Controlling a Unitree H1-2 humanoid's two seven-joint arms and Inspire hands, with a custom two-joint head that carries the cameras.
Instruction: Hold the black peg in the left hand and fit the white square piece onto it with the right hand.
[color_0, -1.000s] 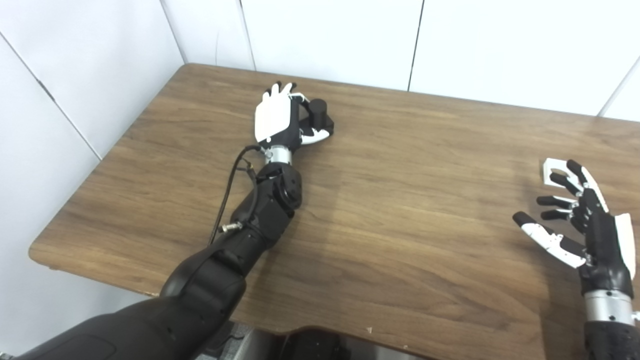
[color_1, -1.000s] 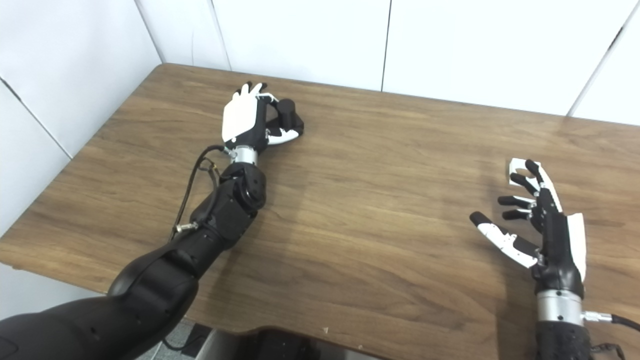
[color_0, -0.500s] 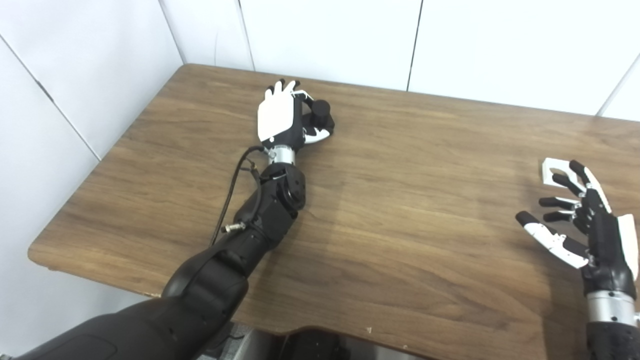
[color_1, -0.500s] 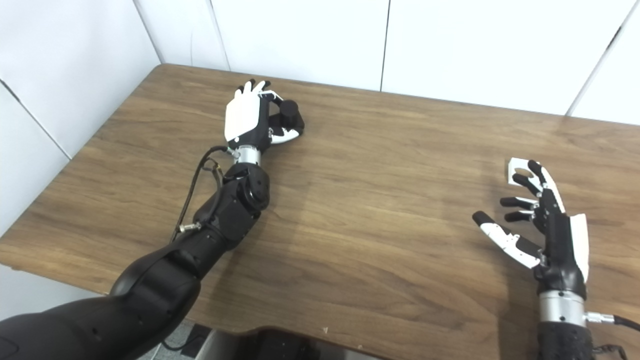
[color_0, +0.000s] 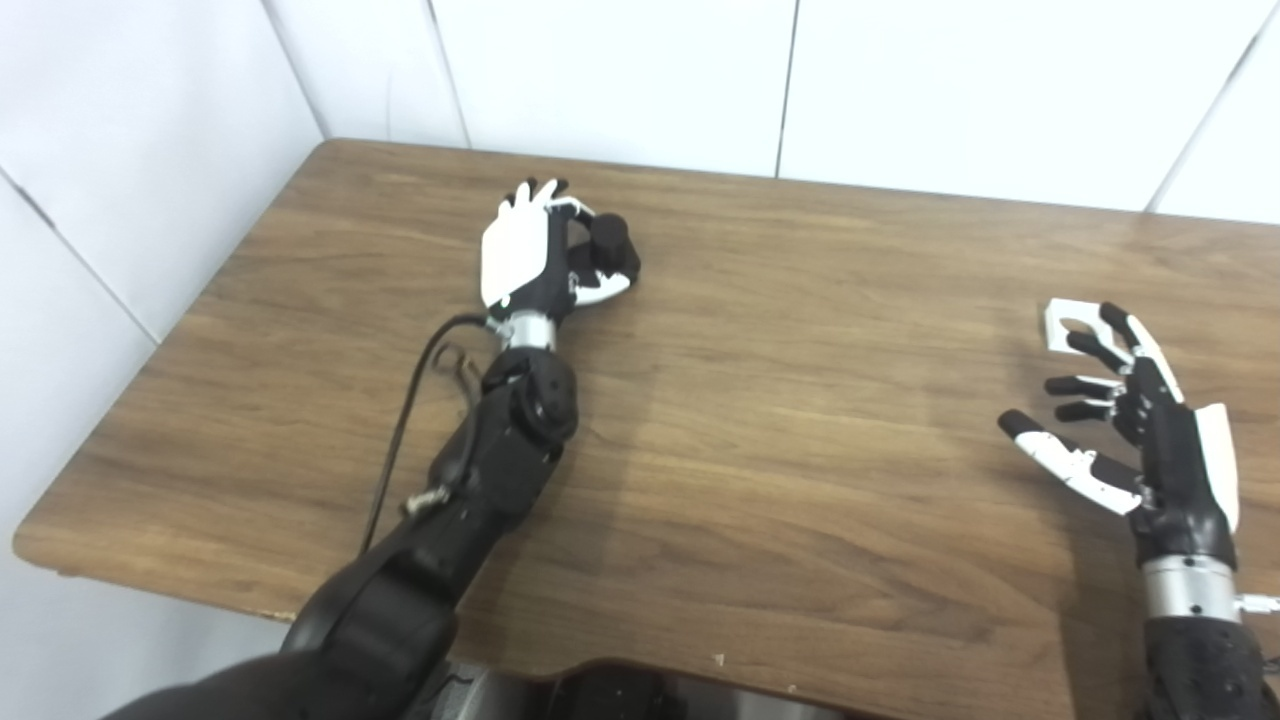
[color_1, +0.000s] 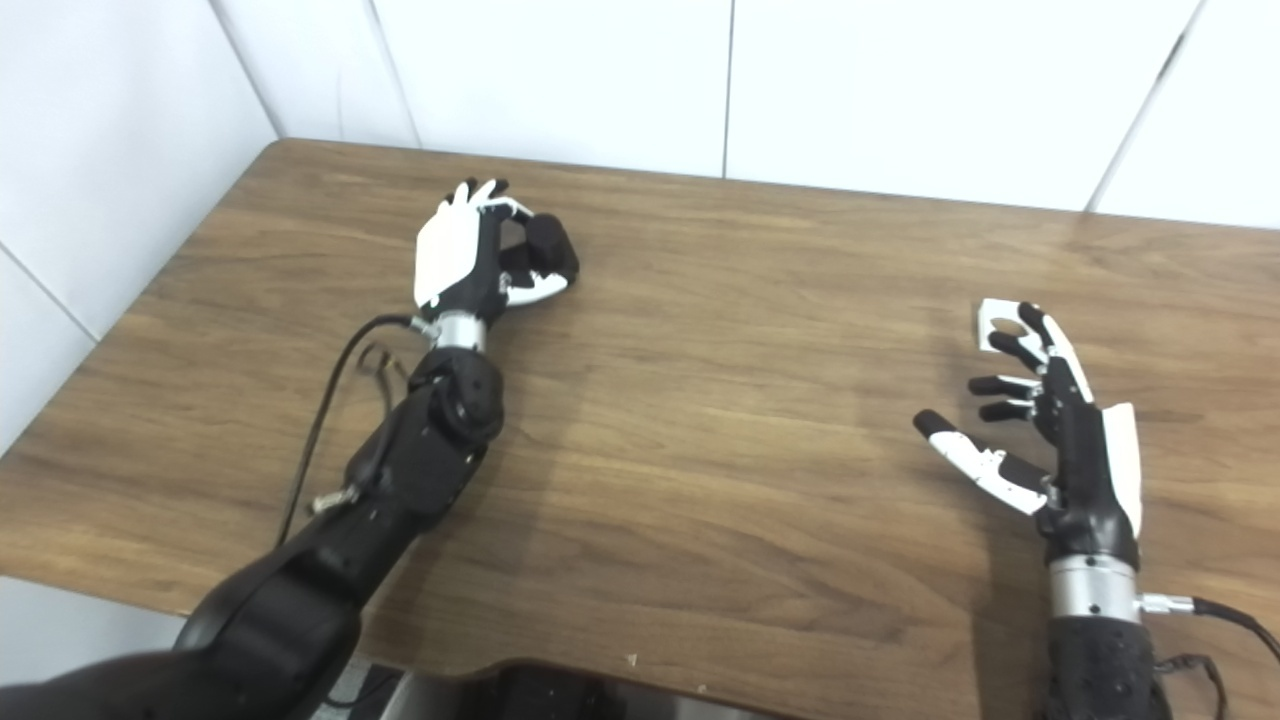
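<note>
- Left hand (color_0: 530, 255) at far left of wooden table (color_0: 800, 440), fingers curled around black peg (color_0: 610, 245).
- Right hand (color_0: 1150, 430) spread, holding nothing; fingertips over white square piece (color_0: 1068, 326) lying flat.

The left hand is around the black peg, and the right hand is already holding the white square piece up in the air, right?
Not quite. The right hand is open and holds nothing; the white square piece lies on the table at its fingertips, as the right eye view shows. The left hand is indeed around the black peg.
</note>
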